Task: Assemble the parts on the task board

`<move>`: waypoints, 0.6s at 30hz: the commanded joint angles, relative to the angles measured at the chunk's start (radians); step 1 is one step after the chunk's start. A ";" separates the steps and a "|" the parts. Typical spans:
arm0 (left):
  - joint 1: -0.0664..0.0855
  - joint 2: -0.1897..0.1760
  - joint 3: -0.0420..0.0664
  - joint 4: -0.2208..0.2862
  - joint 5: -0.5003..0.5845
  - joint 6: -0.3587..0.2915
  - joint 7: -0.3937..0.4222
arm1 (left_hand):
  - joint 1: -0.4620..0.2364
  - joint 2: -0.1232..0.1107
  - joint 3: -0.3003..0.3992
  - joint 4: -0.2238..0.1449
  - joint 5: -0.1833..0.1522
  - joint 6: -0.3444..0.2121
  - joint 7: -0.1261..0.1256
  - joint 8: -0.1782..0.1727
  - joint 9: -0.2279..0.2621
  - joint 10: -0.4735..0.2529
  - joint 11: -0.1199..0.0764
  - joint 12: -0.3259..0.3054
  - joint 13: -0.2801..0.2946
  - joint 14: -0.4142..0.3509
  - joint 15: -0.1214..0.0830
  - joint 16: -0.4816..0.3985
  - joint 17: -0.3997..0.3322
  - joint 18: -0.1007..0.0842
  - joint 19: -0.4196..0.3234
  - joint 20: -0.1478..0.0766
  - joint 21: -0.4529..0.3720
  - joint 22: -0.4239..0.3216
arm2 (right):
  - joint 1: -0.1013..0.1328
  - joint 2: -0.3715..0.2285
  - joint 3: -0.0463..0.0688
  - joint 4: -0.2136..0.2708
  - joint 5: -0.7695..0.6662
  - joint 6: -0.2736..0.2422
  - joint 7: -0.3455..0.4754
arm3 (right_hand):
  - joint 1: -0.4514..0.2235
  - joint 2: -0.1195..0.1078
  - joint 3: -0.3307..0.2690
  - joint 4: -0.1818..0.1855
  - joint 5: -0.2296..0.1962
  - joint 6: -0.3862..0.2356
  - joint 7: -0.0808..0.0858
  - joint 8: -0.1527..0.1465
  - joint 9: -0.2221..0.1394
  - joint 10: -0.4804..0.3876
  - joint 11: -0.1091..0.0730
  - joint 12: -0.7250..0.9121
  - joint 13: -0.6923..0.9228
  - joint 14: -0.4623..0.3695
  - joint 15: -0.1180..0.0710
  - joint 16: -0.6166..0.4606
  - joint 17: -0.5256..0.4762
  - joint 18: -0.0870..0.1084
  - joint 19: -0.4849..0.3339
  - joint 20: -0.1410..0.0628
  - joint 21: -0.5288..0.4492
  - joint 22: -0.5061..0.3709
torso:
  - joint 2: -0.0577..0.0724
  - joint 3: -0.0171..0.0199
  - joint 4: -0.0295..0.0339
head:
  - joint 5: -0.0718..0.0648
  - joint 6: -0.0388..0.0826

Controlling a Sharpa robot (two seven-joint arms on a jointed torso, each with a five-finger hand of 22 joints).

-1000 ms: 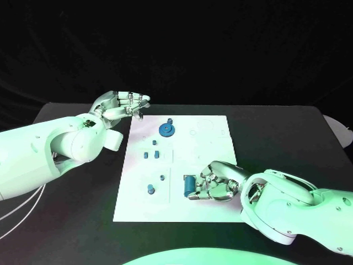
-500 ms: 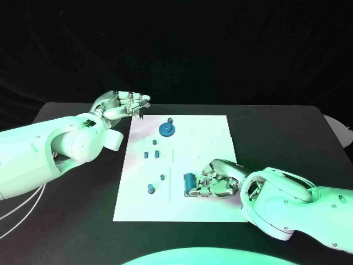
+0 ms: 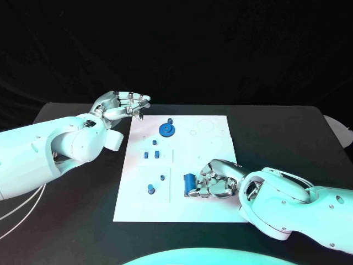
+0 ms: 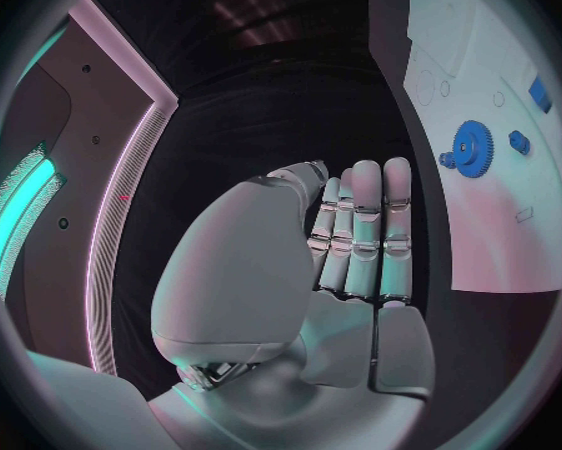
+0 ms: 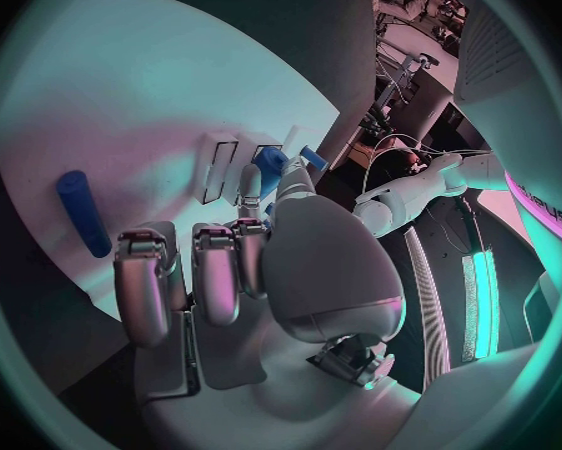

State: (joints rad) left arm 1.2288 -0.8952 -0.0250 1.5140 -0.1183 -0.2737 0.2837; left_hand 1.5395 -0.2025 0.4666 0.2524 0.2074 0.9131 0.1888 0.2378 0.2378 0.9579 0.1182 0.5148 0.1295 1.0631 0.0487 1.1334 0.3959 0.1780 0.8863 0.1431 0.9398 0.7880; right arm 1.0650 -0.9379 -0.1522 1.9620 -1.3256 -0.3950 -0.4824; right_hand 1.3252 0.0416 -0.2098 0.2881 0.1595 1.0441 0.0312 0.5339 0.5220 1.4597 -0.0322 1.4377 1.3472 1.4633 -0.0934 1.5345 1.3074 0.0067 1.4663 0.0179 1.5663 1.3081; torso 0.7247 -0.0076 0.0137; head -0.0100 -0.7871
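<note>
The white task board (image 3: 212,141) lies mid-table. On it are a blue gear (image 3: 167,130), two small blue parts (image 3: 150,154), two blue pegs (image 3: 151,189) and a blue cylinder (image 3: 190,180). My right hand (image 3: 214,183) hovers over the board's near part, its fingers curled around the cylinder. The right wrist view shows that hand (image 5: 256,270) holding the cylinder (image 5: 81,213) between thumb and finger. My left hand (image 3: 121,105) hovers off the board's far left corner with fingers curled in on nothing. The gear (image 4: 470,149) lies to the right of the left hand (image 4: 356,240).
The black table (image 3: 288,138) surrounds the board. A white object (image 3: 341,130) sits at the table's right edge. Empty round outlines (image 3: 204,126) mark the board's far right part.
My right hand has crept a little with the blue cylinder and now covers its near end. The left hand has not moved.
</note>
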 commanded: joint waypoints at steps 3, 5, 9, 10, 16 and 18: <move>0.001 0.000 0.001 0.002 0.002 0.016 0.005 | -0.009 -0.002 0.007 0.001 -0.004 -0.004 0.000 -0.001 0.001 -0.004 0.001 0.004 0.001 0.007 -0.001 -0.006 -0.001 0.006 0.006 0.002 -0.004 -0.002 | 0.000 0.000 0.000 -0.002 -0.009 0.053 0.012 | 0.042 -0.005 -0.024 0.000 -0.045 -0.003 0.000 0.007 0.000 0.047 -0.007 -0.014 0.118 0.089 -0.004 0.002 0.161 -0.007 0.105 -0.004 0.004 0.263 | 0.000 -0.0010 0.0000 | 0.001 -0.001; 0.001 0.000 0.001 0.002 0.002 0.016 0.004 | -0.010 -0.002 0.008 0.000 -0.004 -0.004 0.000 -0.001 0.001 -0.004 0.001 0.004 0.001 0.007 -0.001 -0.006 -0.002 0.006 0.006 0.002 -0.004 -0.002 | 0.000 0.001 0.000 -0.002 -0.008 0.060 0.015 | 0.045 -0.010 -0.029 0.000 -0.056 -0.003 0.000 0.008 0.000 0.047 -0.006 -0.014 0.118 0.089 -0.003 0.002 0.162 -0.007 0.105 -0.003 0.004 0.263 | -0.001 -0.0010 -0.0001 | 0.001 -0.002; 0.001 0.000 0.001 0.002 0.002 0.018 0.003 | -0.010 -0.002 0.008 0.000 -0.004 -0.004 0.000 -0.001 0.001 -0.004 0.001 0.004 0.001 0.007 -0.001 -0.006 -0.002 0.006 0.006 0.002 -0.004 -0.002 | 0.000 0.000 0.000 -0.001 -0.006 0.061 0.021 | 0.050 -0.019 -0.039 0.001 -0.087 -0.003 0.002 0.010 0.000 0.046 -0.005 -0.016 0.118 0.088 -0.002 0.002 0.161 -0.007 0.105 -0.002 0.004 0.263 | 0.000 -0.0002 0.0006 | 0.001 -0.002; 0.001 0.000 0.001 0.002 0.002 0.018 0.003 | -0.010 -0.002 0.008 0.000 -0.004 -0.004 0.000 -0.001 0.001 -0.004 0.001 0.004 0.001 0.007 -0.001 -0.006 -0.002 0.006 0.006 0.002 -0.004 -0.002 | 0.000 0.000 0.000 0.000 -0.006 0.057 0.023 | 0.046 -0.021 -0.042 0.002 -0.092 -0.003 0.003 0.010 0.000 0.046 -0.004 -0.017 0.117 0.088 -0.002 0.002 0.161 -0.007 0.105 -0.002 0.004 0.263 | 0.000 -0.0001 0.0006 | 0.001 -0.002; 0.001 -0.001 0.001 0.002 0.002 0.018 0.002 | -0.010 -0.002 0.008 0.000 -0.004 -0.004 0.000 -0.001 0.001 -0.004 0.001 0.004 0.001 0.007 -0.001 -0.006 -0.002 0.006 0.006 0.002 -0.004 -0.002 | 0.000 -0.010 0.001 0.008 -0.004 0.020 0.036 | 0.031 -0.018 -0.050 0.005 -0.097 -0.003 0.005 0.012 0.001 0.045 -0.002 -0.020 0.116 0.088 0.000 0.001 0.159 -0.007 0.105 -0.001 0.004 0.263 | 0.000 0.0003 0.0001 | 0.002 0.000; 0.001 -0.001 0.001 0.002 0.002 0.018 0.002 | -0.010 -0.002 0.008 0.000 -0.004 -0.004 0.000 -0.001 0.001 -0.004 0.001 0.004 0.001 0.007 -0.001 -0.006 -0.002 0.006 0.006 0.002 -0.004 -0.002 | 0.001 -0.015 0.001 0.011 -0.003 0.012 0.038 | 0.026 -0.010 -0.051 0.004 -0.088 -0.004 0.005 0.012 0.000 0.044 -0.002 -0.021 0.115 0.088 0.000 0.001 0.159 -0.007 0.105 0.000 0.004 0.263 | 0.000 0.0004 0.0000 | 0.002 -0.001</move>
State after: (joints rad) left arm 1.2288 -0.8969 -0.0250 1.5141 -0.1183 -0.2725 0.2819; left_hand 1.5396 -0.2025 0.4665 0.2524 0.2074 0.9131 0.1888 0.2378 0.2378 0.9579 0.1182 0.5143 0.1294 1.0631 0.0487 1.1334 0.3960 0.1780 0.8863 0.1431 0.9398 0.7868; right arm 1.0658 -0.9502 -0.1515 1.9692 -1.3243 -0.3691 -0.4647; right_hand 1.3683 0.0289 -0.2555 0.2926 0.0670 1.0441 0.0313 0.5417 0.5220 1.4597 -0.0321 1.4232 1.4184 1.4631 -0.0930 1.5344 1.3079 0.0067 1.4663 0.0180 1.5663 1.3079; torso 0.7243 -0.0076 0.0139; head -0.0082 -0.7877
